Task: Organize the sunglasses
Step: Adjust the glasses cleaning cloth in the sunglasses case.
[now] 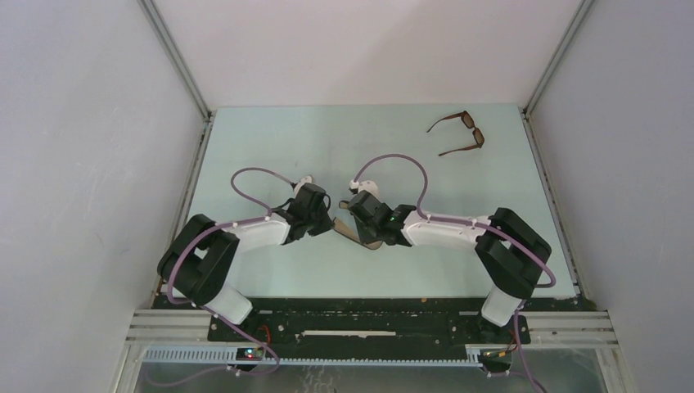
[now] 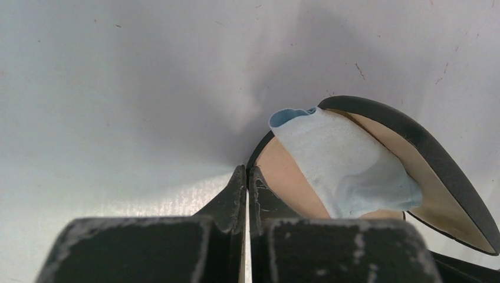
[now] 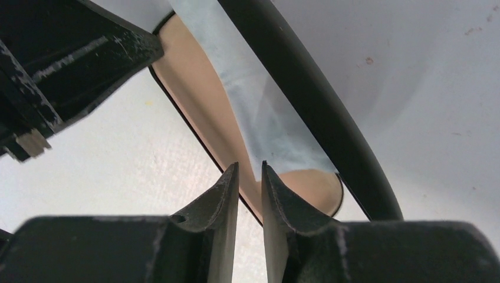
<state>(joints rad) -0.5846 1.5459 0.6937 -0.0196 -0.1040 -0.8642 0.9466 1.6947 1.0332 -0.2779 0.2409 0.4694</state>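
Note:
The brown-framed sunglasses [image 1: 460, 133] lie unfolded at the table's far right, well away from both arms. An oblong black case [image 1: 350, 232] with tan lining lies open in the middle, between the two grippers. A pale blue cloth [image 2: 348, 165] sits inside it. My left gripper [image 2: 247, 171] is shut, with the thin black rim of the case [image 2: 424, 153] running into its tips. My right gripper [image 3: 250, 168] stands slightly open astride the opposite rim of the case [image 3: 194, 82], and the lining and cloth [image 3: 265, 118] show through the gap.
The case's black lid [image 3: 318, 106] curves up to the right of my right fingers. The left gripper's body [image 3: 59, 65] is close by at the upper left of the right wrist view. White walls enclose the pale green table [image 1: 270, 147].

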